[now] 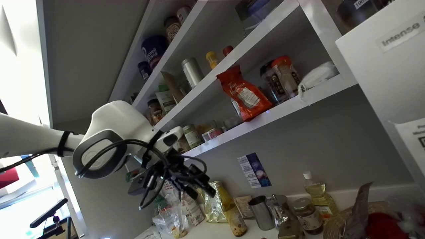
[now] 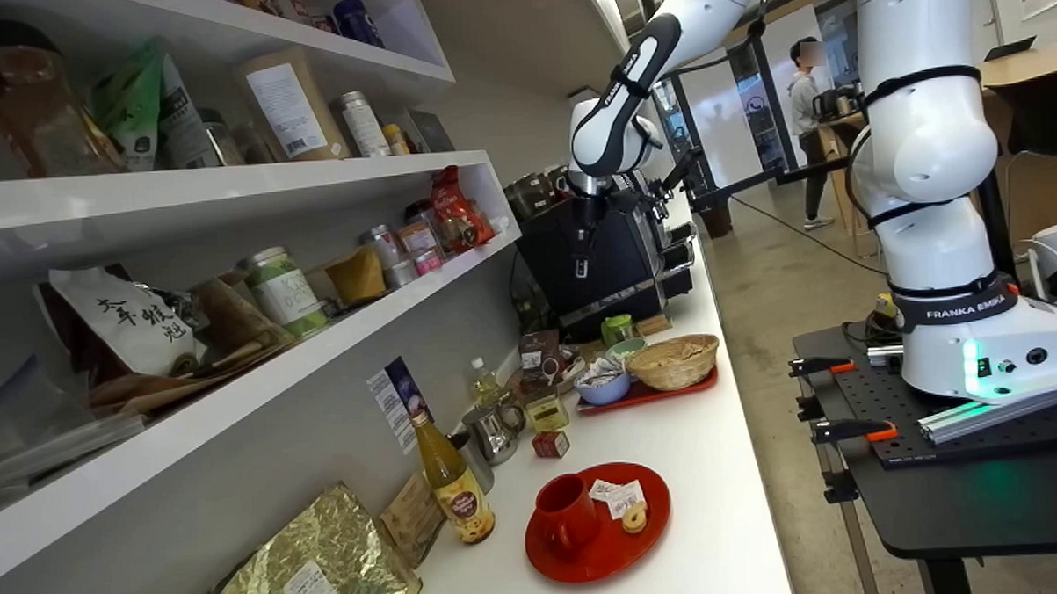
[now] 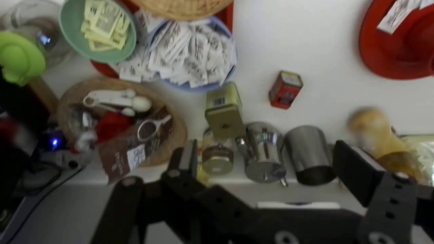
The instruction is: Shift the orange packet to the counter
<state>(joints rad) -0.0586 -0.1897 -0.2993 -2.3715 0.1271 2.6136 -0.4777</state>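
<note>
The orange packet [image 1: 245, 94] is a red-orange bag with white markings. It stands tilted at the front of the lower wall shelf, beside jars, and also shows in an exterior view [image 2: 460, 211]. It is out of view in the wrist view. The counter [image 2: 704, 537] is the long white worktop below the shelves; it also shows in the wrist view [image 3: 288, 37]. My gripper [image 1: 201, 192] hangs above the counter, apart from the packet and pointing down. In the wrist view the fingers [image 3: 268, 159] are wide apart with nothing between them.
The white lower shelf [image 2: 388, 306] holds jars and packets. On the counter are a metal cup [image 3: 307, 149], a steel pot [image 3: 264, 145], a yellow bottle [image 2: 451, 480], a red plate [image 2: 625, 549], a wicker basket [image 2: 671, 362] and a gold bag [image 2: 326, 550]. A black machine [image 2: 597, 242] stands at the far end.
</note>
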